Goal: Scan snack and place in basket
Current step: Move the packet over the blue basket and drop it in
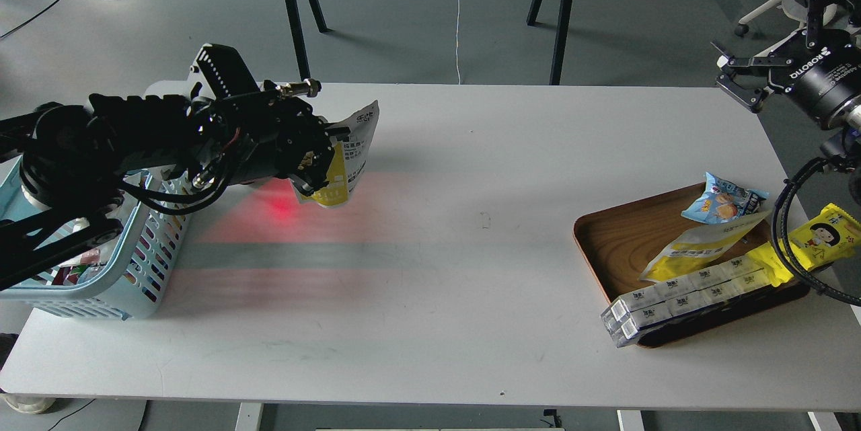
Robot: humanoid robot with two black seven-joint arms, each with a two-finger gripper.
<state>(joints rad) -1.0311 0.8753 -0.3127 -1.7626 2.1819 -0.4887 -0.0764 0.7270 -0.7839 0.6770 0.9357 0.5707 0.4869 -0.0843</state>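
Note:
My left gripper is shut on the snack, a small yellow-and-white pouch with its white text side facing me, held just above the table at the back left. A red light patch glows on the table under it. The light blue basket stands at the table's left edge, partly hidden by my left arm, with packets inside. My right gripper is open and empty, high above the table's far right corner.
A brown wooden tray at the right holds a blue packet, a larger yellow-white pouch, a white box row and a yellow cartoon-face wrapper. A black cable hangs beside it.

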